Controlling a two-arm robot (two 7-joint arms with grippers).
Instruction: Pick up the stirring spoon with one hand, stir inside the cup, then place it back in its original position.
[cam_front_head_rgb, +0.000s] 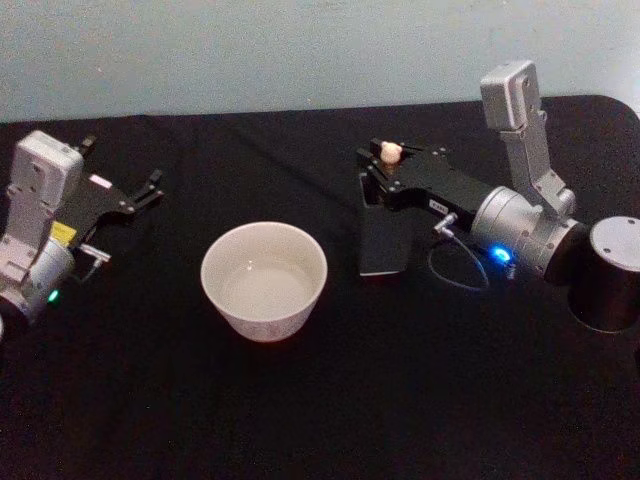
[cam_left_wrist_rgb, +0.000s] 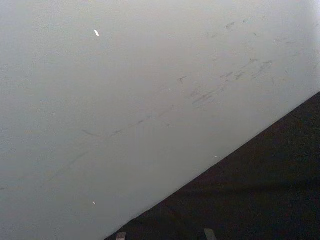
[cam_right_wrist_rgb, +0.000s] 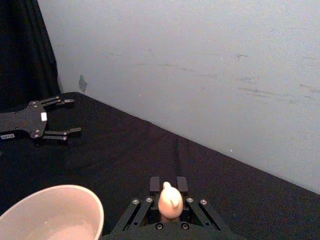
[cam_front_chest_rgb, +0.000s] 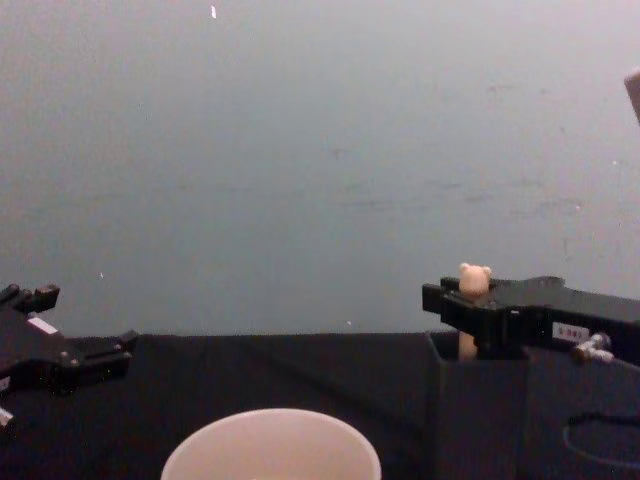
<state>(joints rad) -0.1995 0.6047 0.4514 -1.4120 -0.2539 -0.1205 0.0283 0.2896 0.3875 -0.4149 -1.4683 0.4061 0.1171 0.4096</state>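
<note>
Nearest to us stands the cup (cam_front_head_rgb: 264, 280), wide, round and cream-white, on the black counter (cam_front_head_rgb: 320, 420). Behind it and to the right we see the holder (cam_front_head_rgb: 384, 235), a dark square box, and the spoon (cam_front_head_rgb: 391, 152) stands upright in it. Our right pincer (cam_front_head_rgb: 385, 165) sits over the holder's mouth with its jaws nearly closed around the beige handle just under the small bear head; we cannot tell if they already press it. We judge the spoon light, stiff and thin, with a smooth handle that can slip or turn, so the place under the head is good for holding. Far on the left, the left pincer (cam_front_head_rgb: 150, 188) rests open and empty, well apart.
</note>
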